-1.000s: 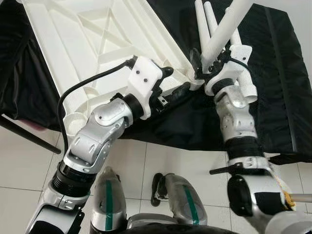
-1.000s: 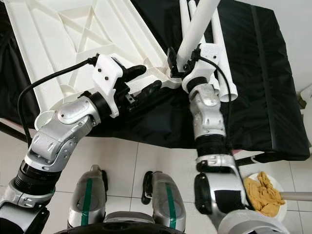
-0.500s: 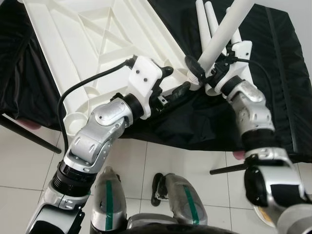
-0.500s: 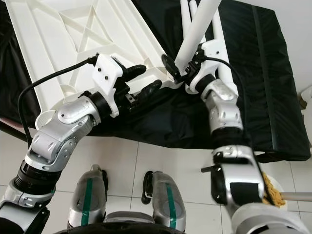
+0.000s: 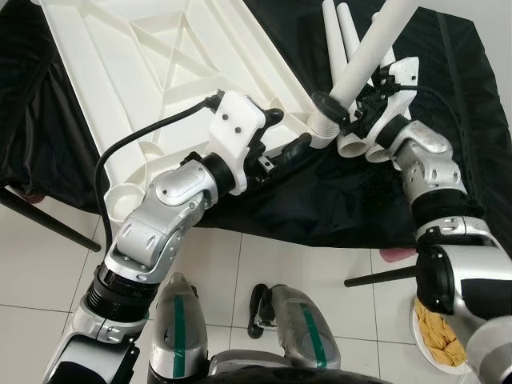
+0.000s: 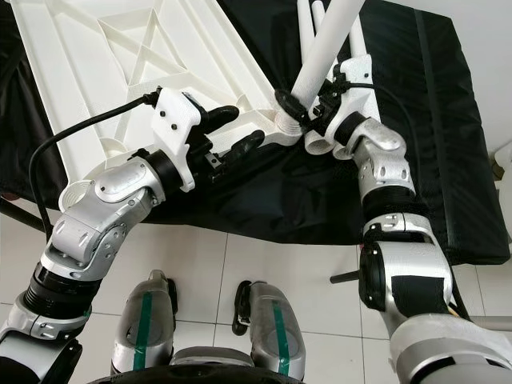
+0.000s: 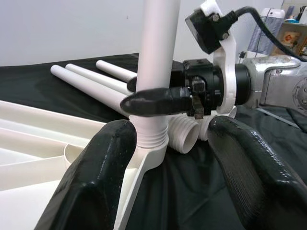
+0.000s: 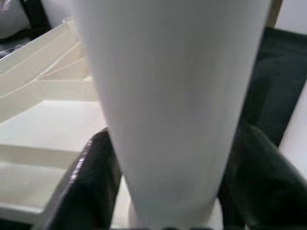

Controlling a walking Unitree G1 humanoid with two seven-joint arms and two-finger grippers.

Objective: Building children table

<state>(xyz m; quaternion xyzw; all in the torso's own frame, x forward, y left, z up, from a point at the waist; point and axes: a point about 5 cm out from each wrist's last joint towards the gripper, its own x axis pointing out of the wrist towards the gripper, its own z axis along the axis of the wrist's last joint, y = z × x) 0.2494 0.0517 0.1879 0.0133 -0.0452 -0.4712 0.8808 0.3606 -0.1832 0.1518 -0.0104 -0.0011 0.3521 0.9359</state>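
Observation:
The white plastic tabletop [image 5: 160, 72] lies upside down on a black cloth. A white table leg [image 5: 370, 52] stands tilted with its threaded end at the tabletop's near corner socket [image 7: 149, 143]. My right gripper [image 5: 340, 108] is shut on this leg just above the thread, and one of its black fingers [image 7: 158, 101] crosses the leg's front. The leg [image 8: 168, 96] sits between the right fingers. My left gripper [image 5: 284, 132] is open beside the same corner, its two fingers [image 7: 91, 182] spread on either side of the socket. Spare white legs [image 5: 336, 32] lie on the cloth behind.
The black cloth [image 5: 464, 120] covers a low surface that ends at a front edge above a white tiled floor [image 5: 256, 264]. A plate with an orange cloth [image 5: 436, 332] sits on the floor at right. A black bar [image 5: 376, 276] and a dark stand leg [image 5: 48, 220] cross the floor.
My right forearm has swung out to the right while its gripper stayed on the leg, whose lower end now rests at the corner socket. The left arm has not moved.

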